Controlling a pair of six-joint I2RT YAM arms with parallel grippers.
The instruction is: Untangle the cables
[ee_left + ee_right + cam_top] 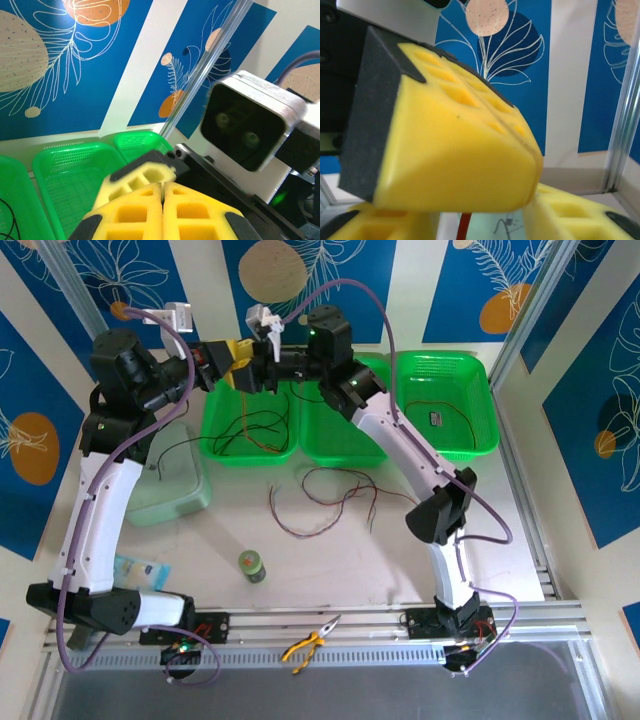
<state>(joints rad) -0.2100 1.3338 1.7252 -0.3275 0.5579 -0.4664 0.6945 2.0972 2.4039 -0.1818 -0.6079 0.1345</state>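
Cables (322,498) sprawl on the table (400,570) and in the left green basket (215,455), while above them the left gripper (162,192) is pinched shut and the right gripper (465,220) stands apart with a red strand (465,227) between its fingers, apparently mid-handover, so next comes a careful clamp-and-separate.

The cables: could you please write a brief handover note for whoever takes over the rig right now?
Left gripper: shut.
Right gripper: open, a red strand in the gap.
Black cables lie bunched in the left basket, a dark red cable loose on the table, a thin cable in the right basket.
Done: those three lie apart.
Left: the black bunch looks tangled.
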